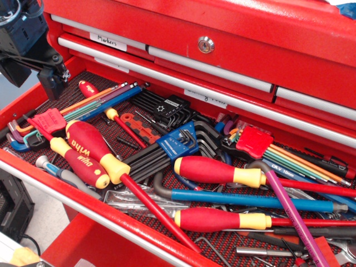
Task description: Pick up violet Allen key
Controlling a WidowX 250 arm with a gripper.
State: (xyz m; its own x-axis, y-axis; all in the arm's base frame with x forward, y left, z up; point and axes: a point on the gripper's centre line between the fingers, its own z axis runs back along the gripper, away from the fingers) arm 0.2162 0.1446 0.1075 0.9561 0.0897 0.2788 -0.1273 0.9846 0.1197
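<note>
The violet Allen key (293, 216) is a long glossy magenta rod lying at the right of the open red drawer (83, 203). It runs from about the yellow collar of a red screwdriver (219, 170) down to the lower right, across the thick blue rod (253, 201) and a second red screwdriver (222, 219). Its bent end is hard to make out. My gripper (54, 78) is at the upper left, above the drawer's left end and far from the key. Its black fingers point down; I cannot tell whether they are open or shut.
The drawer is crowded: rainbow key sets in red holders (47, 119) (255, 140), a blue-holder key set (177, 144), black keys (164, 108), several red-yellow screwdrivers (89, 147). The cabinet's closed drawers (211, 50) rise behind.
</note>
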